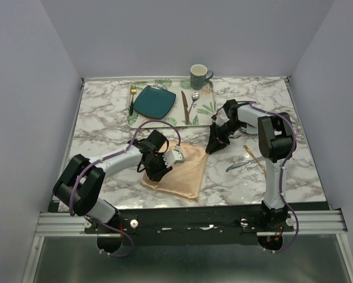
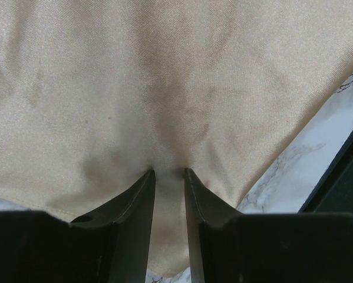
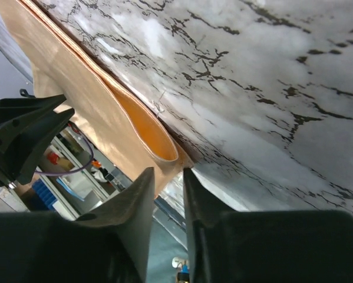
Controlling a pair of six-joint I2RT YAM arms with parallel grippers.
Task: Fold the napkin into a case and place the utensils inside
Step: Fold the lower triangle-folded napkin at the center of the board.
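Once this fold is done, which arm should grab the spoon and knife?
Right. The gold spoon and silver knife lie beside the right arm, while the left gripper is down on the napkin, farther away.

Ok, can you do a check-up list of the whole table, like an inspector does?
Surface: marble table, both arms bolted at its near edge.
Job's things: napkin near the front, doubled over at its right corner; gold spoon and silver knife lie right of it, not yet inside.
Clutter: tray at the back with plate, fork, brown knife, small spoon; mug at its far edge.
Grippers: left gripper part open at the napkin; right gripper nearly closed at the napkin's corner, grip unclear.
Cables: purple cables along both arms.
Surroundings: pale walls; metal rail in front.
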